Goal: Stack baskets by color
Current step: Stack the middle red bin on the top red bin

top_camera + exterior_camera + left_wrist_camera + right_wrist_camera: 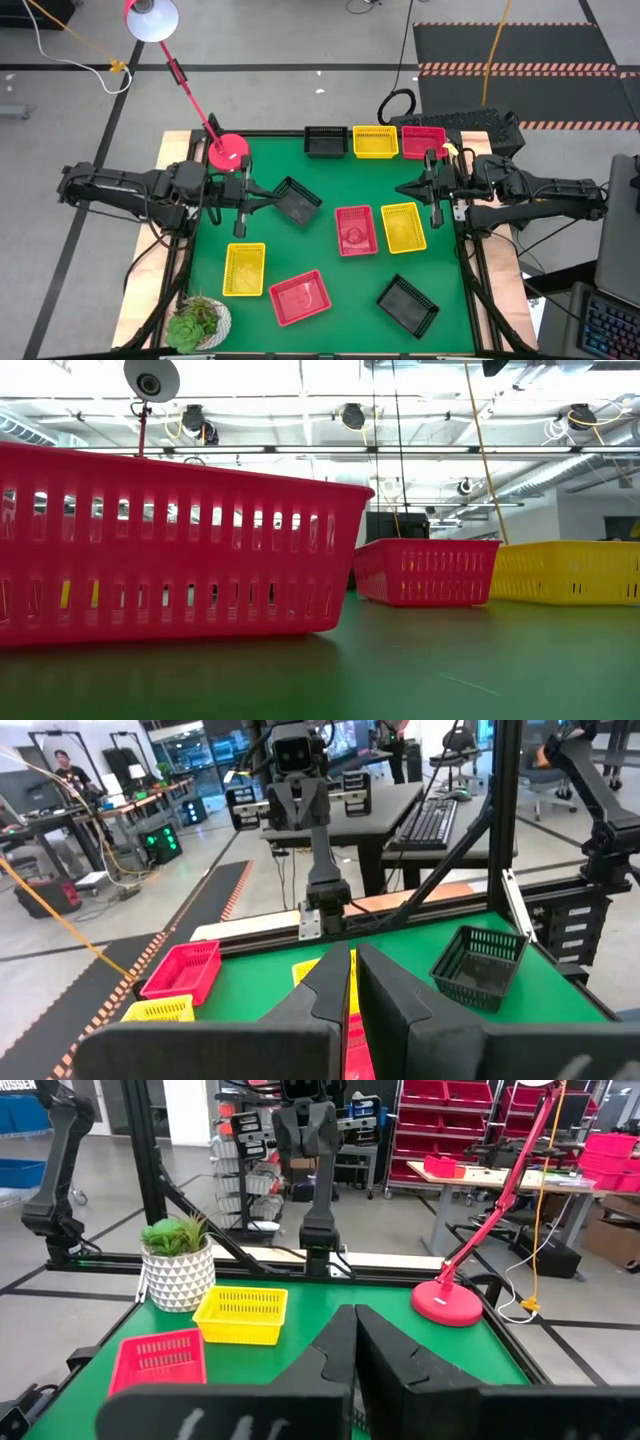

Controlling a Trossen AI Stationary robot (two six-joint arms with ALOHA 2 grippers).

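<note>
The baskets are spread over the green tabletop point(330, 275). Three sit in a row along the far edge: a black basket point(325, 141), a yellow basket point(375, 141) and a red basket point(423, 141), side by side. In the middle, a second red basket point(355, 230) and a second yellow basket point(403, 227) lie just beside each other. A third yellow basket point(244, 269) and a third red basket point(299, 297) lie near the near left corner, close to a green plant point(197, 322). A second black basket point(408, 305) sits alone at the near right, with bare green around it. A tilted black basket point(297, 201) lies left of the middle, right at the tip of the left tool point(268, 203), whose fingers are almost together with nothing seen between them. The right tool point(402, 189) hangs over the right side with its fingers pressed together, holding nothing. A pink lamp base point(228, 152) stands at the far left corner. There is open green between the two tools.
</note>
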